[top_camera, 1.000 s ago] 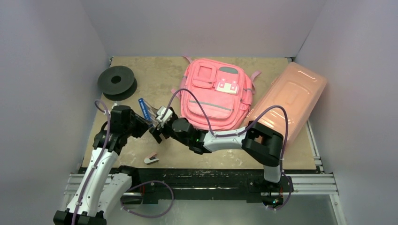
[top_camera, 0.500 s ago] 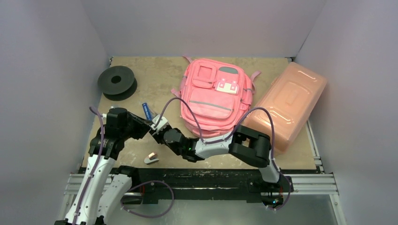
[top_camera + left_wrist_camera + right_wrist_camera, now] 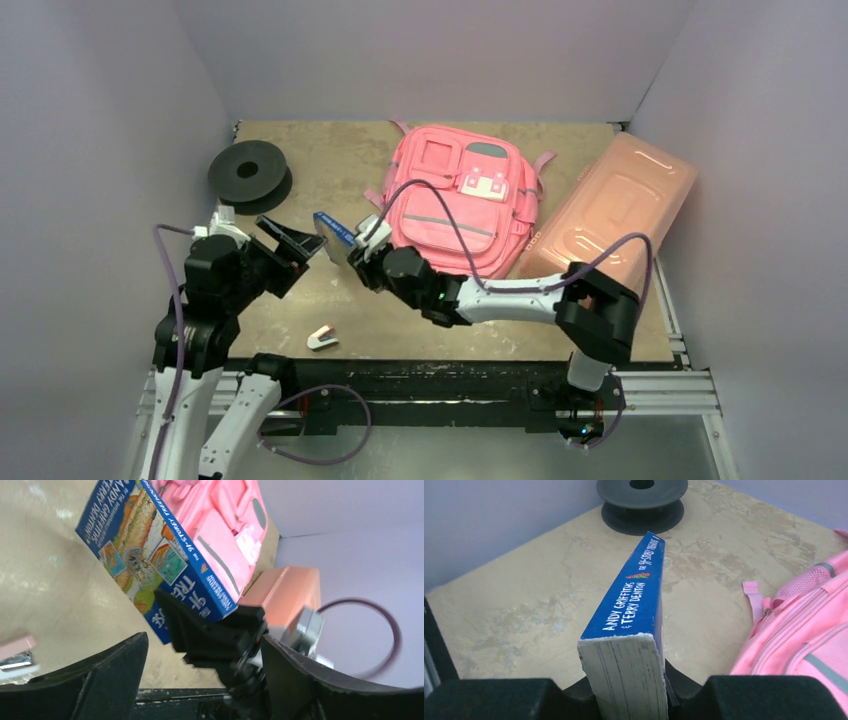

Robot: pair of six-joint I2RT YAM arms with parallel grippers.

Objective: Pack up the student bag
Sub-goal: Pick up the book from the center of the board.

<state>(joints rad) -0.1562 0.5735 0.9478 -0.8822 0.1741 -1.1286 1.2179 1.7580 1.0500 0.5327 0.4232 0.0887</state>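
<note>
The student bag [image 3: 460, 200], a pink backpack, lies flat at the back middle of the table with its front pockets up. A blue paperback book [image 3: 330, 232] hangs in the air just left of it, with my right gripper [image 3: 356, 250] shut on its lower end. In the right wrist view the book [image 3: 634, 605] stands spine up between the black pads [image 3: 504, 700], and the bag [image 3: 809, 635] is at the right. My left gripper [image 3: 298, 250] is open a little left of the book, holding nothing. Its wrist view shows the book's cover [image 3: 155, 555] beyond its spread fingers [image 3: 100, 680].
A black spool [image 3: 248, 172] sits at the back left. A rigid salmon-pink box [image 3: 610, 215] lies right of the bag. A small pink and white stapler [image 3: 321, 338] rests near the table's front edge, between the arms. The enclosure walls stand close on three sides.
My left gripper has opened, let go of the book and moved up. My right gripper has closed on the book and carried it up toward the bag.
</note>
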